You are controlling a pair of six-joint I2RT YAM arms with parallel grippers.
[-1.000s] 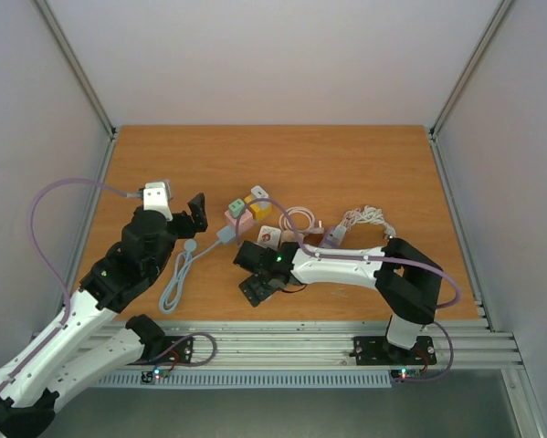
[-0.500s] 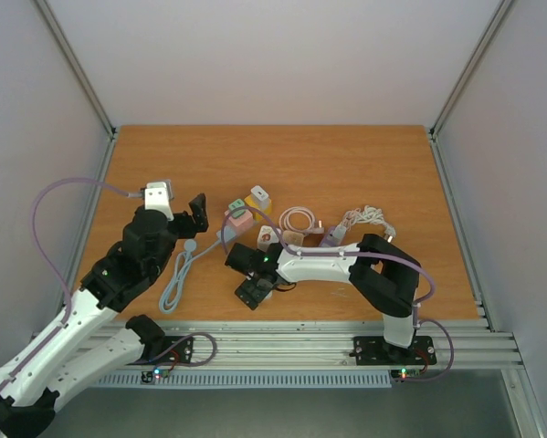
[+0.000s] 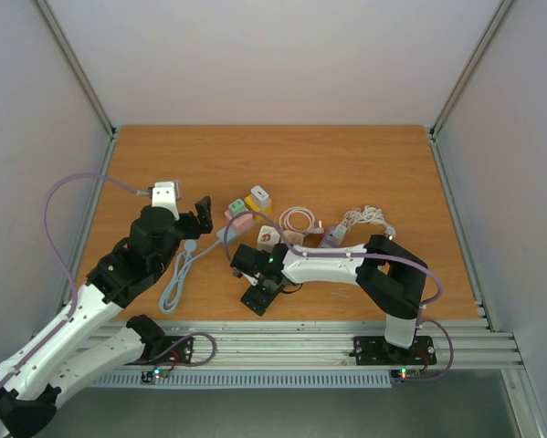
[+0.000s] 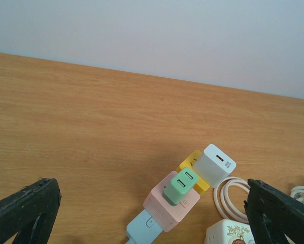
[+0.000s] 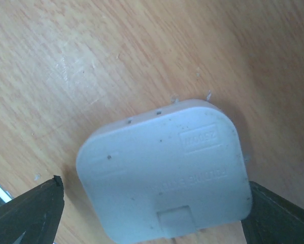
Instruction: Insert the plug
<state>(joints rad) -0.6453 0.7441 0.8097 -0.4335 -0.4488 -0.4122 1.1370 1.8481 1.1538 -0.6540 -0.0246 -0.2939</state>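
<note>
The right end effector [image 5: 153, 206] stands wide open, pointing down at the tabletop [image 5: 65, 61], and grips nothing. Directly beneath it, between its two dark fingers [image 5: 25, 211], lies the plug [image 5: 164, 170], a pale grey rounded square flat on the wood with embossed lettering on its upturned face. Its edges come close to both fingers, though I cannot tell whether either touches it. Seen from overhead, this end effector covers the plug. Just beyond it sit a small white adapter [image 3: 268, 235] and a pink coiled cable [image 3: 298, 220], and farther off towards the arm's own side there is a white cable bundle [image 3: 364, 217]

The left end effector [image 4: 152, 213] is spread just as wide and holds nothing. Ahead of it, in line with the gap between its fingers, sits a pink socket cube [image 4: 164, 211] with a green charger [image 4: 181, 185] pushed into its top. A yellow cube [image 4: 191, 161] touches the pink one on the far side and carries a white charger [image 4: 216, 165]. A pale blue connector [image 4: 144, 229] meets the pink cube on the near side, and its cable [image 3: 174, 287] trails back alongside the end effector towards the arm bases
</note>
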